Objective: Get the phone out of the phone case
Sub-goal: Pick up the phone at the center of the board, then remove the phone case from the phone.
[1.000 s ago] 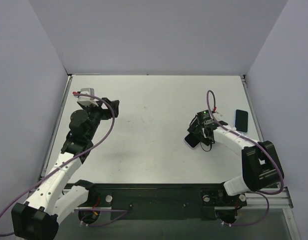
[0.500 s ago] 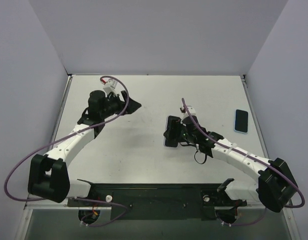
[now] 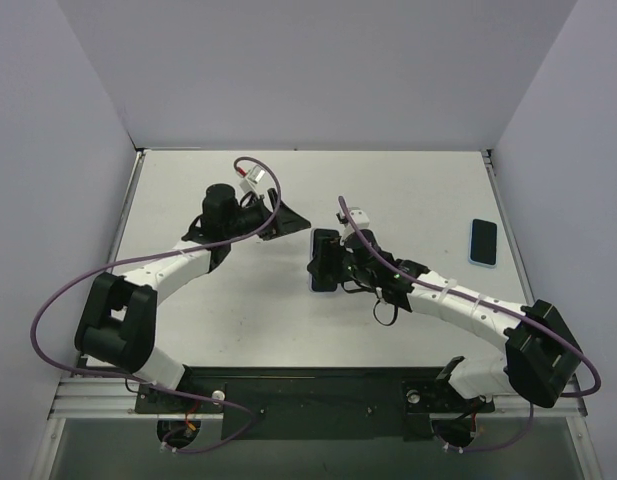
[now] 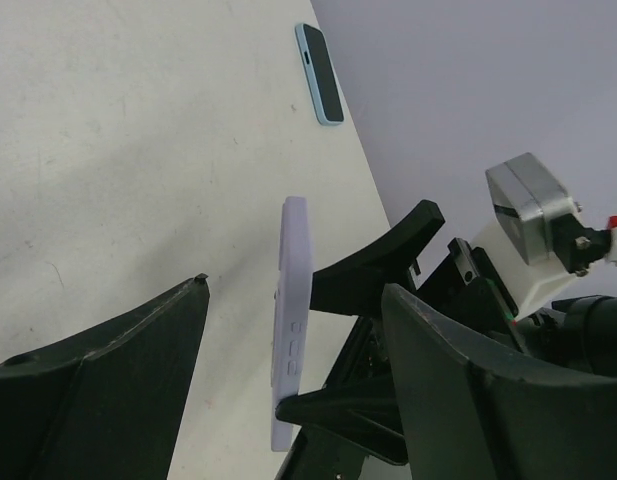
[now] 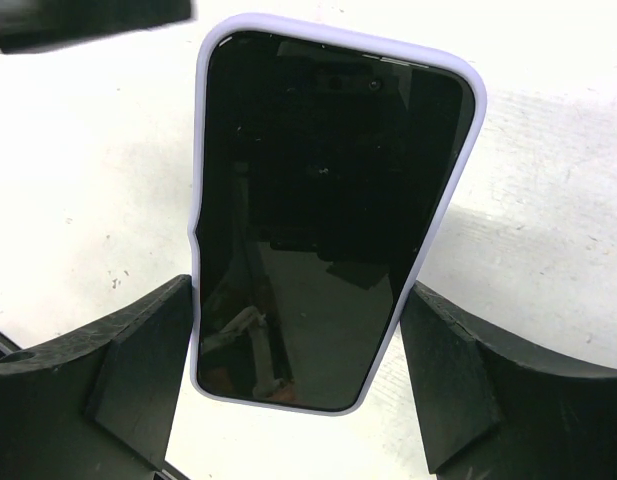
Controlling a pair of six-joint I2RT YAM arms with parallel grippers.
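Note:
The phone, black screen in a lavender case (image 5: 328, 220), is held upright above the table by my right gripper (image 5: 298, 290), whose fingers (image 5: 138, 360) are shut on its two long sides. In the top view the cased phone (image 3: 323, 260) is at the table's middle, in my right gripper (image 3: 333, 265). My left gripper (image 3: 293, 220) is open and empty just behind and left of it. In the left wrist view the lavender case (image 4: 291, 340) shows edge-on just ahead of my open left gripper (image 4: 296, 290), not touching it.
A second phone in a light blue case (image 3: 483, 242) lies flat near the table's right edge; it also shows in the left wrist view (image 4: 319, 73). Grey walls enclose the table at the back and on both sides.
My right gripper has lifted the cased phone and carried it left to the table's middle. My left arm has swung right, bringing its open gripper close to the phone.

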